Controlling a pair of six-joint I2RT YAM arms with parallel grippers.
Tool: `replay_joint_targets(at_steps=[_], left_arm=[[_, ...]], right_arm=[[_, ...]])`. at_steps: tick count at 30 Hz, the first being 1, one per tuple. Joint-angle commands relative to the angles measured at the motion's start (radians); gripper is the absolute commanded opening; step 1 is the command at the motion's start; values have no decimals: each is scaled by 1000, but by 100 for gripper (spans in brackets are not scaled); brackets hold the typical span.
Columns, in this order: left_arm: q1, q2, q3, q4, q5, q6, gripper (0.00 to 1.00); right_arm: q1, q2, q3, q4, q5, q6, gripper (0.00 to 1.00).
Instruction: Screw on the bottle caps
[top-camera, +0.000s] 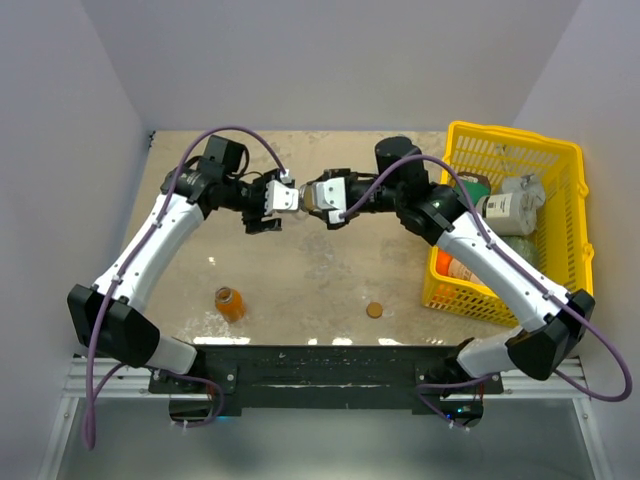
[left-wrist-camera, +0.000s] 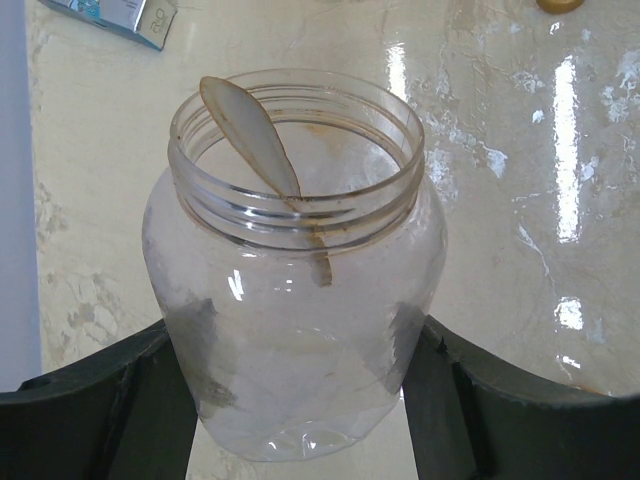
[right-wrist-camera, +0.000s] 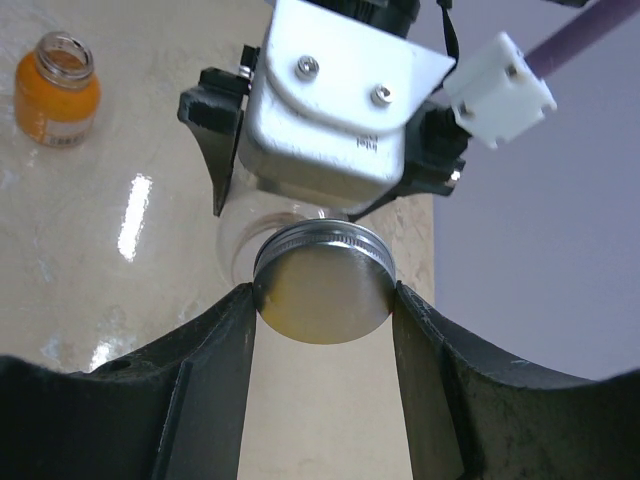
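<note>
Clamping the clear bottle (left-wrist-camera: 295, 250) in the left gripper (left-wrist-camera: 298, 400), up over the far middle of the table (top-camera: 310, 275), mouth uncapped. Pinching the silver cap (right-wrist-camera: 322, 290) by its rim in the right gripper (right-wrist-camera: 322, 335), facing that bottle at close range. Down by the near edge: orange bottle (top-camera: 230, 303) upright left of centre, brownish cap (top-camera: 374, 311) flat right of centre.

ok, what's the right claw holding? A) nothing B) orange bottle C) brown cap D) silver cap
D: the right claw is shut on the silver cap. The brown cap lies on the table, the orange bottle stands free, and the left claw holds the clear bottle.
</note>
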Motion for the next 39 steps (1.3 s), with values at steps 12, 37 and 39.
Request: replay_joint_targets(at_steps=[12, 37, 39], left_arm=[[-11, -67, 13, 42, 12, -38, 0], [-29, -20, 76, 2, -34, -29, 0], [-34, -17, 79, -2, -49, -22, 0]], right_arm=[[16, 60, 77, -104, -15, -102, 35], [65, 113, 107, -138, 61, -245, 36], [68, 122, 123, -140, 77, -243, 36]])
